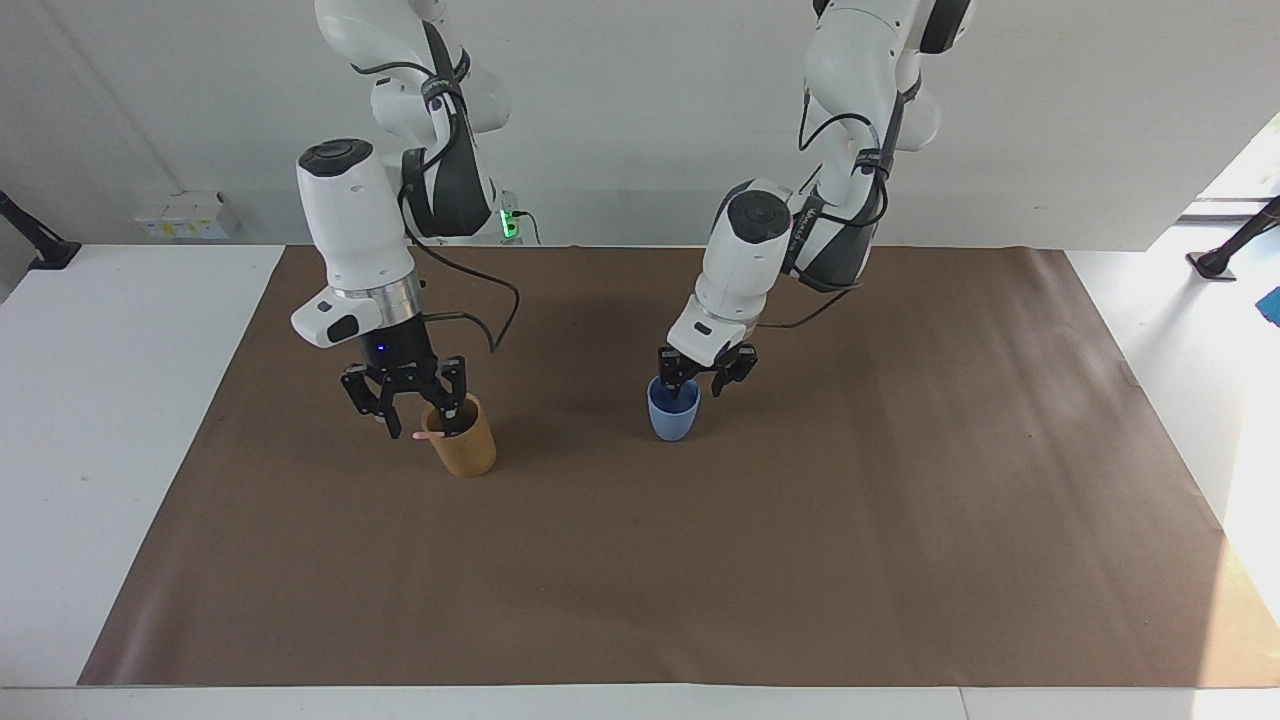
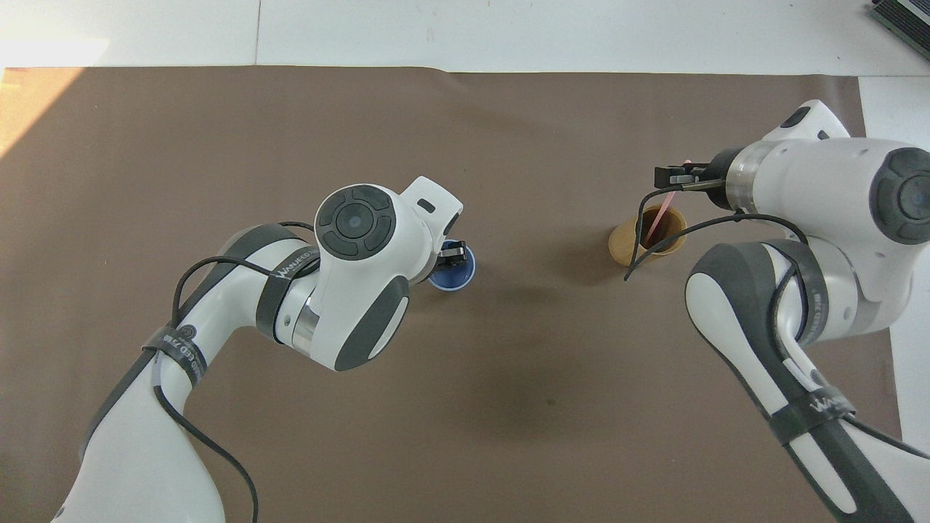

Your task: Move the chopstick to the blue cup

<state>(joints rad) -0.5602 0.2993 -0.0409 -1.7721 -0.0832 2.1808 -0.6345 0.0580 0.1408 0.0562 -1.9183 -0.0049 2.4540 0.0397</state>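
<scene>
The pale pink chopstick (image 1: 431,436) leans in the tan-brown cup (image 1: 466,452), its top end sticking out past the rim; it also shows in the overhead view (image 2: 660,216). My right gripper (image 1: 418,420) is open and low at the tan cup's rim, its fingers either side of the stick's top end. The blue cup (image 1: 672,418) stands upright on the mat. My left gripper (image 1: 697,385) is open just above the blue cup's rim, with one finger over the mouth and one outside. In the overhead view the left gripper (image 2: 454,254) partly covers the blue cup (image 2: 456,277).
A brown mat (image 1: 800,560) covers most of the white table. The tan cup (image 2: 623,248) stands toward the right arm's end and the blue cup near the middle, with bare mat between them.
</scene>
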